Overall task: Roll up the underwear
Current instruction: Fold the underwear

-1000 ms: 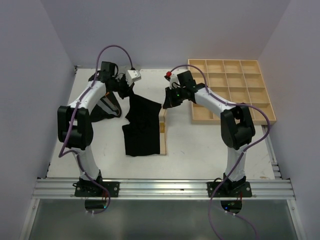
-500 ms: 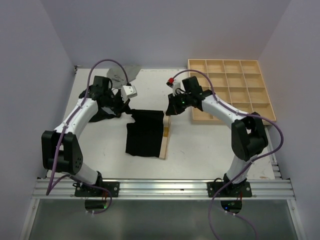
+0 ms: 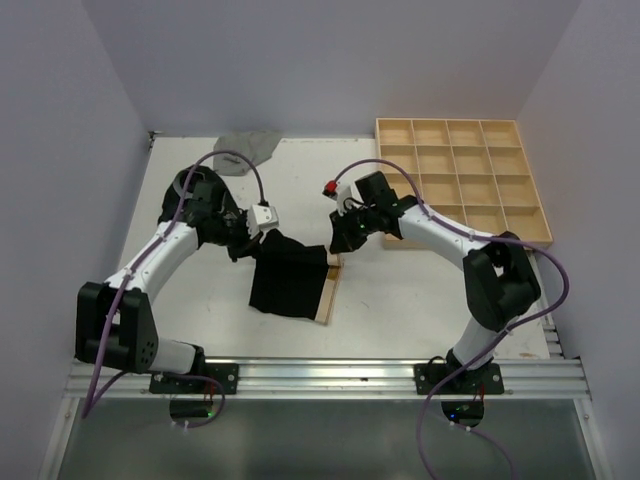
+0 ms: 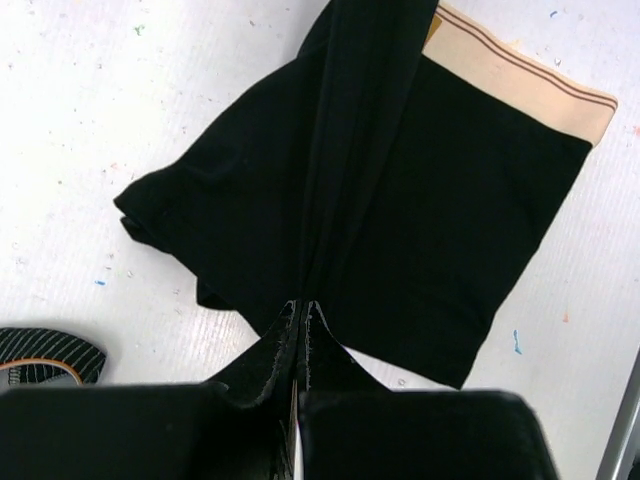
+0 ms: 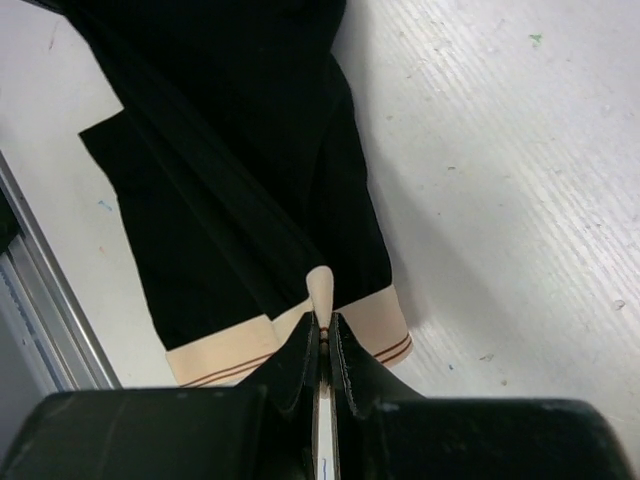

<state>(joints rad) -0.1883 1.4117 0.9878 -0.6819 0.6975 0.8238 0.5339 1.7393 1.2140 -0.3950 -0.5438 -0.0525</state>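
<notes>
A black pair of underwear (image 3: 288, 288) with a tan waistband (image 3: 331, 283) lies mid-table between the arms. My left gripper (image 3: 262, 236) is shut on the black leg-side edge (image 4: 330, 180); the pinch shows at the fingertips of this gripper (image 4: 302, 306). My right gripper (image 3: 336, 246) is shut on a pinch of the tan waistband (image 5: 320, 285), held at this gripper's tip (image 5: 322, 320). A raised ridge of cloth runs between the two grips, over the flat layer below. A grey pair of underwear (image 3: 246, 145) lies at the far edge.
A wooden grid tray (image 3: 462, 180) stands at the back right, just beyond the right arm. A striped waistband of another garment (image 4: 40, 352) lies beside the left gripper. The metal rail (image 3: 320, 375) runs along the near edge.
Both grippers have moved toward the near edge with the cloth's far edge in them. The black underwear now lies shorter, doubled over itself. The grey pair at the back is uncovered.
</notes>
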